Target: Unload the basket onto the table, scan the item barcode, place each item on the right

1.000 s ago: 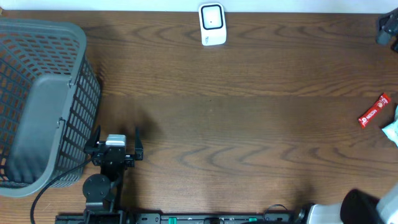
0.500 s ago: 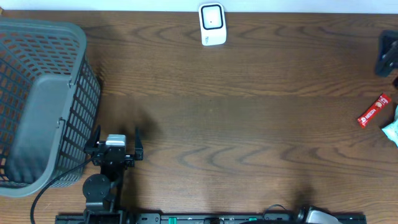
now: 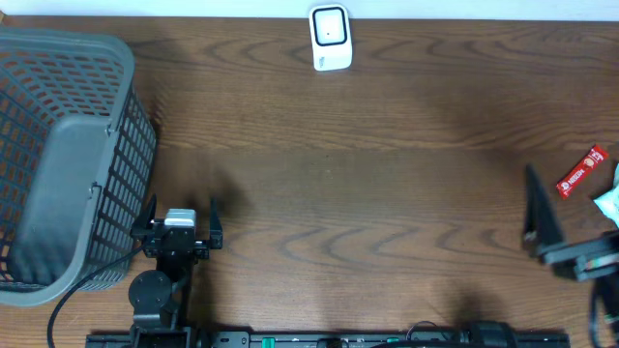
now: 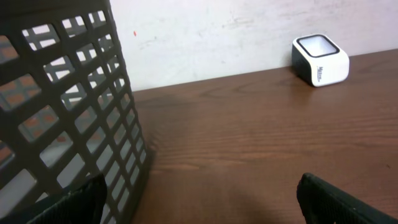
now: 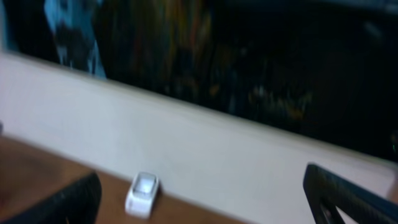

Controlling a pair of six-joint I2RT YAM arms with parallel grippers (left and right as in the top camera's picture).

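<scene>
The white barcode scanner (image 3: 329, 37) stands at the table's far edge; it also shows in the left wrist view (image 4: 320, 59) and, blurred, in the right wrist view (image 5: 142, 194). A red wrapped bar (image 3: 583, 170) lies flat at the right edge, apart from both grippers. My right gripper (image 5: 202, 199) is open and empty, with one dark finger (image 3: 540, 217) a little left of and nearer than the bar. My left gripper (image 3: 182, 205) is open and empty at the near left, beside the basket; its fingers also frame the left wrist view (image 4: 202, 208).
A grey mesh basket (image 3: 58, 145) fills the left side, close to my left gripper, and its wall (image 4: 62, 93) shows in the left wrist view. A pale packet (image 3: 609, 201) lies at the right edge, just below the red bar.
My right arm has swung from the far right corner to the middle of the right side, its finger now in the overhead view. The left arm, scanner and red bar have not moved.
</scene>
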